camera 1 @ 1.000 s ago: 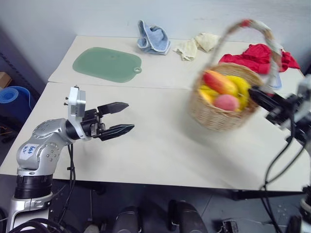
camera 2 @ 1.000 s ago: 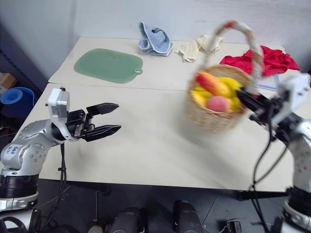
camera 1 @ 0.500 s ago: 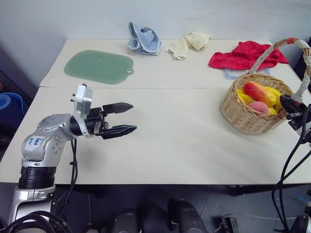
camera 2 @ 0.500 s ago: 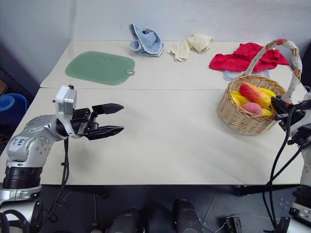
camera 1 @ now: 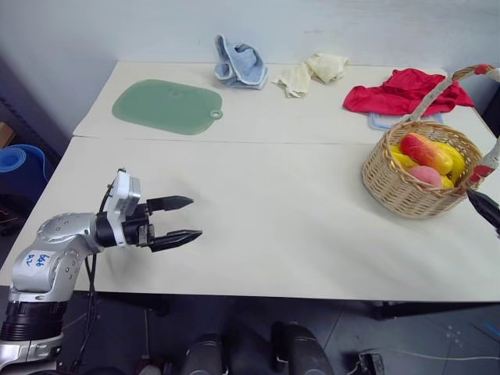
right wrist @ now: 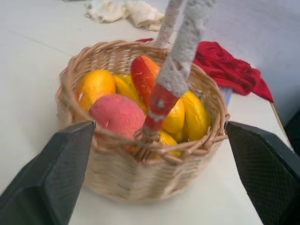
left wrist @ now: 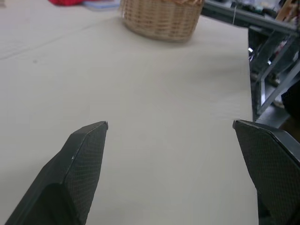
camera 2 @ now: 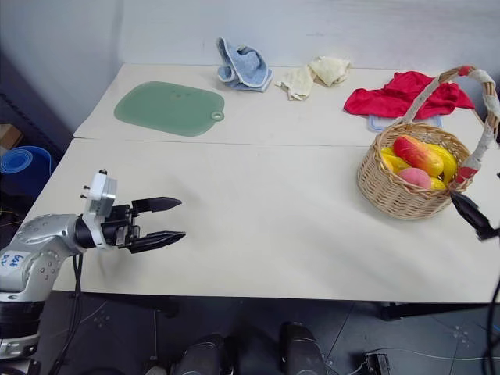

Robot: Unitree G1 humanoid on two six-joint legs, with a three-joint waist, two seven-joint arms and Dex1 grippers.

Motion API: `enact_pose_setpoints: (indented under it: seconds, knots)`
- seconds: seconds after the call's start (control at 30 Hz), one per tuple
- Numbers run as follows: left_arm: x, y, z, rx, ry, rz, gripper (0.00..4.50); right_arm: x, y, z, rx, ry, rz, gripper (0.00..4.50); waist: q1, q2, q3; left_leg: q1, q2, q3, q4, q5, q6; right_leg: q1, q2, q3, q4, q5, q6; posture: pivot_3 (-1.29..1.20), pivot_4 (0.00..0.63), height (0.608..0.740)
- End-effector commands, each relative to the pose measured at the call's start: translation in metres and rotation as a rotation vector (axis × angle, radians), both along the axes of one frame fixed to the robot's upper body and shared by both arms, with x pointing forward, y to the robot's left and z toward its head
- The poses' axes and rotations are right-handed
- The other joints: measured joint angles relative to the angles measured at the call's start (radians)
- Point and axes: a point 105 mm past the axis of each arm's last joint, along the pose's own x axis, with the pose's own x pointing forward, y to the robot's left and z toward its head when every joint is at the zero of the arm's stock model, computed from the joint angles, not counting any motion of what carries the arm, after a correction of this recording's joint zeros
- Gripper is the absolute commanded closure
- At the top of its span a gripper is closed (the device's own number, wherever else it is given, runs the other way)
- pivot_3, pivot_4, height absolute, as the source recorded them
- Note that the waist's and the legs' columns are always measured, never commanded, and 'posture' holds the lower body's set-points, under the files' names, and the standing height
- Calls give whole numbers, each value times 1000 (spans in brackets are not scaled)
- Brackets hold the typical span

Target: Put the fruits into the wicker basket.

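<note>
On the right side of the worktop (camera 2: 281, 226) the wicker basket (camera 2: 410, 176) stands upright, its cloth-wrapped handle (camera 2: 469, 117) arching over the load. Both fruits lie inside it: the peach (right wrist: 117, 115) against the near wall, and the mango (right wrist: 145, 77) resting higher, red blush up, among yellow bananas (right wrist: 187, 112) that share the space. By how things lie, the task looks done.

Close to the basket's near side, the right gripper (right wrist: 159, 178) has its fingers (right wrist: 51, 178) spread wide, one on each side of the basket's wall and handle base, touching nothing. Well apart, near the worktop's left front edge, the left gripper (camera 1: 176, 220) hovers with its fingers released and empty, pointing across the bare surface toward the basket.

As a judgement on handling: the peach is likely soft and easily bruised, its fuzz giving some grip, so a gentle hold across its widest part would suit it. The mango is probably firmer, heavier and smooth-skinned, best taken across its short middle so it cannot swing. The basket itself seems light and fairly stiff but top-heavy once loaded; the handle, near its top, is the natural place to hold, and the cloth wrap should stop slipping.

Behind lie a green mat (camera 2: 168, 108), a blue cloth (camera 2: 244, 64), a pale cloth (camera 2: 316, 74) and a red cloth (camera 2: 398, 98).
</note>
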Motion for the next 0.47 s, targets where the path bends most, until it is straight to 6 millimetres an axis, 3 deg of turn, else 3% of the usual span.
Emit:
enact_pose_setpoints:
  seconds: [0.03,0.17,0.23,0.37,0.47]
  knots:
    - [-7,17,1,67,-40,59,0,-7,34,-8,-53,-3,198,25,-4,0,0,0,0,1,0,0,0,0,0,1,0,0,0,0,150,740]
    - [-19,28,-14,124,-28,124,0,-16,85,-43,-96,77,494,25,-11,0,0,4,3,3,-2,-2,-2,1,-1,3,0,0,0,0,150,740]
    - [-20,31,-23,140,-35,170,0,-10,105,-57,-104,103,597,25,-11,0,0,4,3,3,-2,-2,-2,1,-2,3,0,0,0,0,150,740]
    - [-17,31,-39,172,-53,236,0,11,127,-65,-149,68,717,25,-11,0,0,7,1,5,-1,-3,-1,2,-4,6,1,0,0,0,150,740]
    - [-14,24,-39,196,-139,222,0,28,134,-69,-161,37,743,25,-8,0,0,7,2,5,-1,-4,-1,2,-3,5,2,0,0,0,150,740]
